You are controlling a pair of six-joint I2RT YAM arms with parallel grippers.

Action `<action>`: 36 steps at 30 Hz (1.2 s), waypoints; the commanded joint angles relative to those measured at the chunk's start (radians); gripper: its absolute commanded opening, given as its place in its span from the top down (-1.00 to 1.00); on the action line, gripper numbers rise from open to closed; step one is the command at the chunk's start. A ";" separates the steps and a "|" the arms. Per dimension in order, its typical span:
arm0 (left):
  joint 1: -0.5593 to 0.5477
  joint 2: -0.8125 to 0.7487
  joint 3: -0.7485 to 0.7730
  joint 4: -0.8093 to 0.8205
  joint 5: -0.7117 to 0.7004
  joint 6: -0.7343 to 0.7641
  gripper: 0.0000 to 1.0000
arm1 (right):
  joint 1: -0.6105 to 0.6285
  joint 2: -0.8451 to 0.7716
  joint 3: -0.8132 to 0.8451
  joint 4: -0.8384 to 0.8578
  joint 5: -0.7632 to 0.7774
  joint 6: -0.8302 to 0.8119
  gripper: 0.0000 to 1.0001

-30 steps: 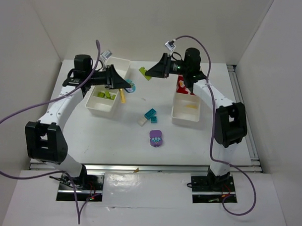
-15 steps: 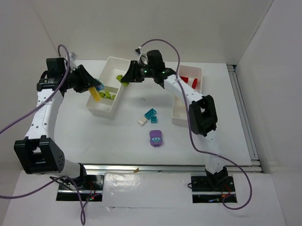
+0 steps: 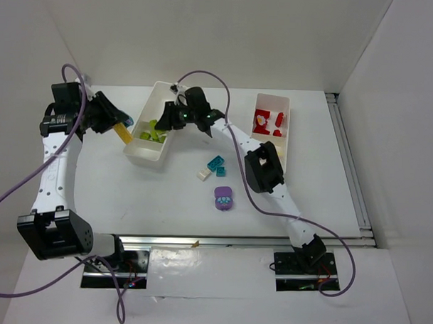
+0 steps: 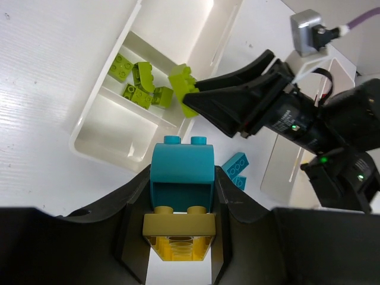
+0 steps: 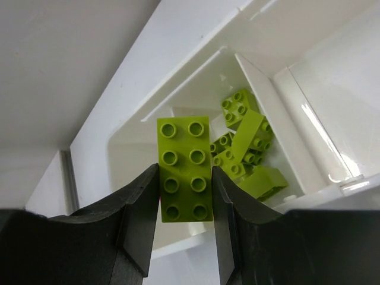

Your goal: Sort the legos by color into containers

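Observation:
My left gripper [image 3: 121, 126] hangs just left of the left container [image 3: 140, 158], shut on a teal lego [image 4: 181, 169] stacked with a yellow one [image 4: 180, 234]. Over that container's middle compartment, my right gripper [image 3: 164, 120] is shut on a flat lime lego [image 5: 184, 169]. Several lime legos [image 5: 246, 145] lie in the compartment below it. The left wrist view shows the right gripper [image 4: 199, 101] holding its lime lego [image 4: 180, 82] above the tray rim [image 4: 89, 127]. Red legos [image 3: 269, 121] lie in the right container [image 3: 283, 136].
On the table between the trays lie two teal bricks [image 3: 216, 163], a white brick [image 3: 203, 174] and a rounded purple piece [image 3: 224, 198]. The right arm's links stretch across the table's middle. White walls enclose the table on the left, back and right.
The right arm swung left from the right tray to above the left tray, carrying the lime brick. The left gripper moved left, off the tray, with the teal and yellow bricks.

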 commanded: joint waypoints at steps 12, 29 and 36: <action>0.013 -0.032 0.021 0.001 0.038 -0.016 1.00 | 0.034 0.073 0.089 0.088 0.048 0.003 -0.25; -0.078 0.051 0.008 0.131 0.277 -0.016 1.00 | -0.093 -0.427 -0.291 0.046 0.025 -0.061 -0.30; -0.217 0.216 0.020 0.327 0.375 -0.126 1.00 | -0.179 -0.716 -0.653 0.050 -0.089 -0.084 -0.46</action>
